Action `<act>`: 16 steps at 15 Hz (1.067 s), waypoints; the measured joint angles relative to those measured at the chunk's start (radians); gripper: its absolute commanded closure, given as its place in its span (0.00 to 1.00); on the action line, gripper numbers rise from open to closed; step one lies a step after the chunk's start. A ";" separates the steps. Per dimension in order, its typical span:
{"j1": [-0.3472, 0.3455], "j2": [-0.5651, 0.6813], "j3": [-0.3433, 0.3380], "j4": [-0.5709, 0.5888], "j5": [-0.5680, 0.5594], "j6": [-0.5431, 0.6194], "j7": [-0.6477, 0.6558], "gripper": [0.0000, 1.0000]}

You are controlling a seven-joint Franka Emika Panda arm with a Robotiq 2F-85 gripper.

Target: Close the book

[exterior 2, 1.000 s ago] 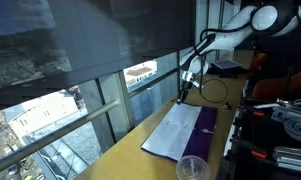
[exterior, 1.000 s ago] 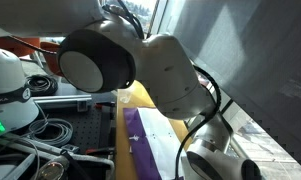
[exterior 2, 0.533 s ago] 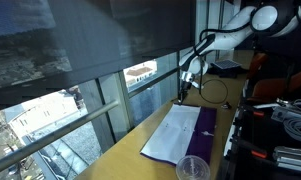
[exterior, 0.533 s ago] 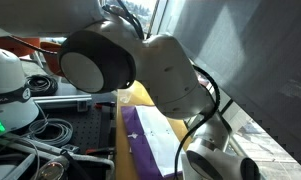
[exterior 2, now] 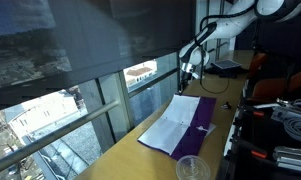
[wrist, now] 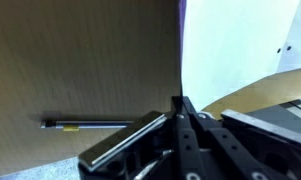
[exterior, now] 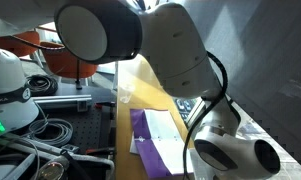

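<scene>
The book lies open on the wooden table, with white pages and a purple cover; the cover and pages also show in both exterior views. My gripper hangs over the book's far end. In the wrist view the gripper is shut, its two fingertips meeting right at the edge of a bright white page that looks raised off the table. The arm's large joints hide the gripper in an exterior view.
A pen lies on the table beside the book. A clear cup stands near the book's near end. Cables and equipment crowd one side, and a window runs along the table's other edge.
The jaws have closed at the page edge. The arm has risen, and the book's far end sits higher and shifted in both exterior views.
</scene>
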 measured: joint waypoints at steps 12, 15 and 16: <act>0.028 -0.491 -0.024 -0.343 -0.221 0.101 0.121 1.00; 0.039 -0.532 -0.024 -0.378 -0.236 0.102 0.134 1.00; 0.045 -0.541 -0.024 -0.391 -0.236 0.103 0.137 1.00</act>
